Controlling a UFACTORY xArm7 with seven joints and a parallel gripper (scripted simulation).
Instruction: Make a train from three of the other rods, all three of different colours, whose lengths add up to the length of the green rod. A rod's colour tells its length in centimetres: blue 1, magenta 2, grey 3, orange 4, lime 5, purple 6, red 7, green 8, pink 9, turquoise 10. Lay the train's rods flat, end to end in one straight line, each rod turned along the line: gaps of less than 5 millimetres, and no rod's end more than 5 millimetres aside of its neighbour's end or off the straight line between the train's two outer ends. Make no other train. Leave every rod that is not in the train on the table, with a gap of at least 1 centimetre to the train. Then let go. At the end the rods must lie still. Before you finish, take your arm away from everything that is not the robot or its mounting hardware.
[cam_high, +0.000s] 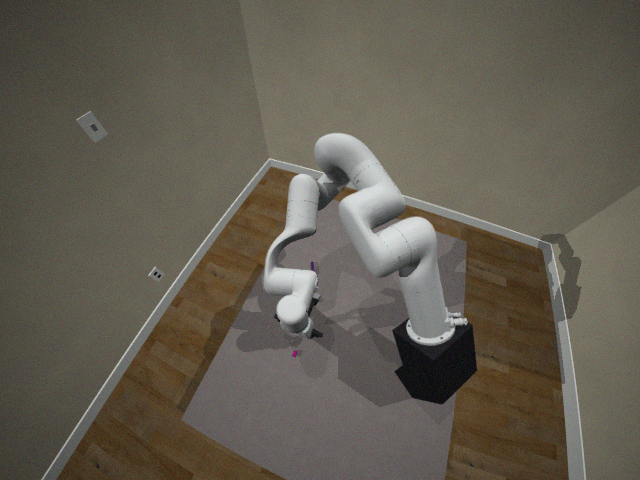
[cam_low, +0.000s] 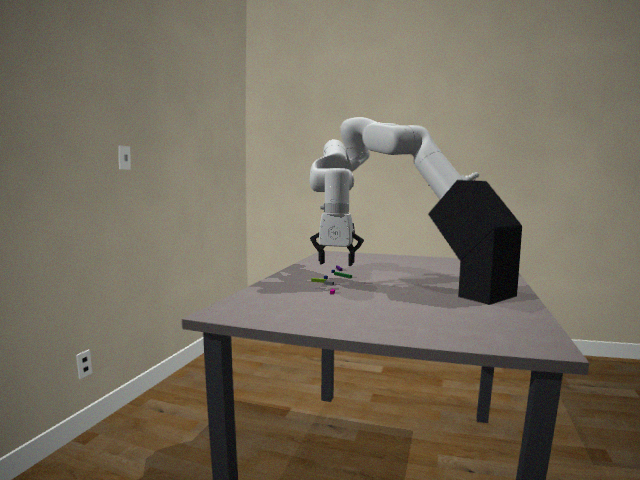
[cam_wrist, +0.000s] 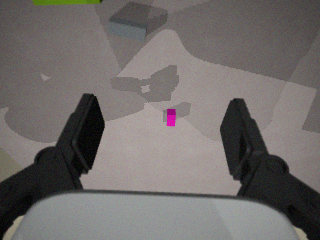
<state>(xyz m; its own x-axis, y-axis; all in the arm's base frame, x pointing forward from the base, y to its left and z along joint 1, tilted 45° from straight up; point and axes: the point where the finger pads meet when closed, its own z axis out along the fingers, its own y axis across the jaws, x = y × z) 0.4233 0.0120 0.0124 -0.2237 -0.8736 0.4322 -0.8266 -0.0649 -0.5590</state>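
Observation:
My gripper (cam_wrist: 162, 111) is open and empty, hanging well above the table (cam_low: 336, 257). A small magenta rod (cam_wrist: 171, 117) lies flat on the table between my fingers in the wrist view; it also shows in the top and exterior views (cam_high: 294, 353) (cam_low: 332, 291). A grey rod (cam_wrist: 136, 23) and a lime rod (cam_wrist: 67, 2) lie beyond it at the top of the wrist view, apart from each other and out of line. The green rod (cam_low: 342, 274), a purple rod (cam_low: 338, 268) and a blue rod (cam_low: 332, 271) lie behind them.
The arm's black base block (cam_low: 480, 242) stands on the right side of the table. The arm hides most rods in the top view; only the purple rod's tip (cam_high: 313, 265) and the magenta rod show there. The table's left edge is near the rods.

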